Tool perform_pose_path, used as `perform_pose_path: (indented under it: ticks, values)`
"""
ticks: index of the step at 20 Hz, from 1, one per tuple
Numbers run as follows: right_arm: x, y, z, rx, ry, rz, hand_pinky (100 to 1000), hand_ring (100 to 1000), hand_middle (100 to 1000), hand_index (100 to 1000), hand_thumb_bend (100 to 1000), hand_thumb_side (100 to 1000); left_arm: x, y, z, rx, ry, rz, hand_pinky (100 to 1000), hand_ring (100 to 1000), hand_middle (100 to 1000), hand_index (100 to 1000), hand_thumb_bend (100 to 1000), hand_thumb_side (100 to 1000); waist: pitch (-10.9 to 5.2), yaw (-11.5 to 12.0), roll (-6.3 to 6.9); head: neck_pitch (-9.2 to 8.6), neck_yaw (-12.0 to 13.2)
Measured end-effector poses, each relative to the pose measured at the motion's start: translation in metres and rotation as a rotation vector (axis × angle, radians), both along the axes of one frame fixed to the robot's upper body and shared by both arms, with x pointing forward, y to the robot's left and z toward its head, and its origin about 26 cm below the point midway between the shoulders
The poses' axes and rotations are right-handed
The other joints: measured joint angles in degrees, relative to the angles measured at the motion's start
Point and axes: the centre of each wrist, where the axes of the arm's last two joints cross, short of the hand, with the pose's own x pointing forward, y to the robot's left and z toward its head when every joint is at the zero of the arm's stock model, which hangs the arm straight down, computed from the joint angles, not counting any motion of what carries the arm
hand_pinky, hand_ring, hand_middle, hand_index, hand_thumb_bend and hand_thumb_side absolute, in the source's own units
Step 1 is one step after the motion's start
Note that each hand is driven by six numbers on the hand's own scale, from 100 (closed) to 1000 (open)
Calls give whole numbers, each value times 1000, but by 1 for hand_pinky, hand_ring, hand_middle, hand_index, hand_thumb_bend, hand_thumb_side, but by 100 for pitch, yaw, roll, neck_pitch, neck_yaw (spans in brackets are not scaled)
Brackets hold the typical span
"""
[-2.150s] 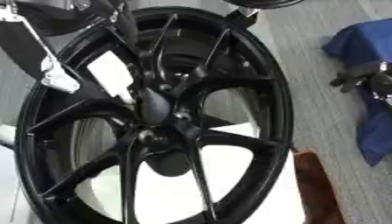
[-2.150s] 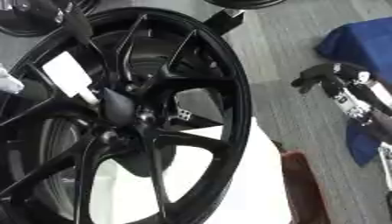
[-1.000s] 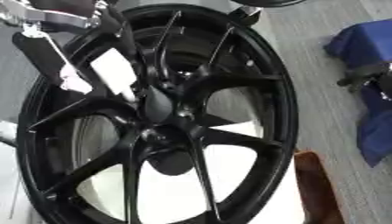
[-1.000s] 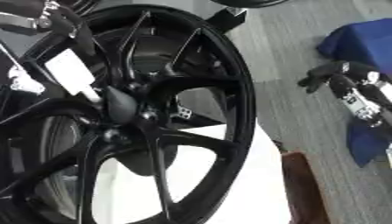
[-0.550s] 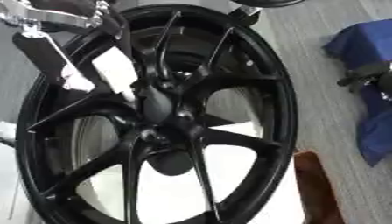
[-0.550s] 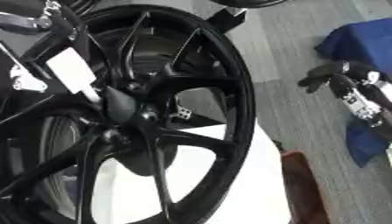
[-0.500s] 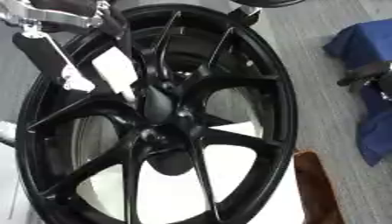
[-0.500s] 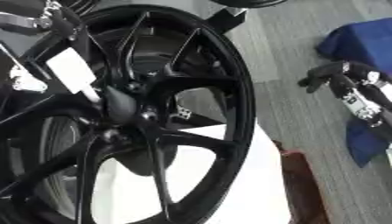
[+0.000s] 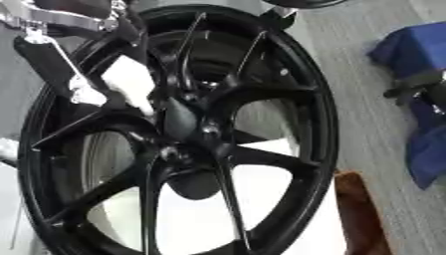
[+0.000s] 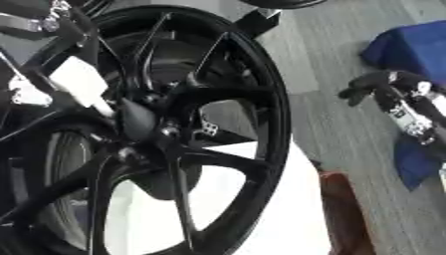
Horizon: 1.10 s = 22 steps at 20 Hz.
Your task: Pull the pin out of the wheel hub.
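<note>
A big black spoked wheel (image 9: 287,129) stands tilted and fills most of the left eye view, its hub (image 9: 184,124) near the middle. A white block-shaped piece (image 9: 131,85) slants from the upper left spokes down toward the hub; I take it for the pin. My left hand (image 9: 80,93) comes in from the top left under a silver joint and grips the outer end of that piece. My right hand (image 10: 376,85) hangs far off to the right above a blue cloth, fingers loosely bent, holding nothing.
A blue cloth (image 9: 411,50) lies on the grey floor (image 9: 357,99) at the right. A brown object (image 9: 359,214) stands by the wheel's lower right rim. A white surface (image 10: 266,209) shows under the wheel. A black stand (image 10: 258,21) sits behind its top.
Since two seconds ago my left arm has come down a little, its silver joint still in view at the top left. Over the last second the hands, white piece and wheel have hardly moved.
</note>
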Motion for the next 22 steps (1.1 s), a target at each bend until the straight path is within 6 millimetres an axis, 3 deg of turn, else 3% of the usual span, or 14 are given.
perform_pose_path:
  ticks: [3,7,16,22]
  values:
    - [0,0,0,0,2,1,949,738,540,736,100,691,-1,0,2,-5,2,1,790,711,523,522,203,224,-1,1,1,0,-4]
    - [0,0,0,2,3,2,950,738,540,736,100,691,-4,2,9,-31,7,-2,767,683,488,461,196,108,-2,8,1,1,-6]
    - [0,0,0,3,7,0,950,738,540,736,100,694,-20,13,47,-160,9,-20,742,638,394,387,160,131,-5,52,-3,8,-6]
    - [-2,-2,-2,7,14,-10,951,738,540,736,100,691,-25,41,73,-288,26,3,735,624,371,376,102,134,-27,139,-5,42,-8]
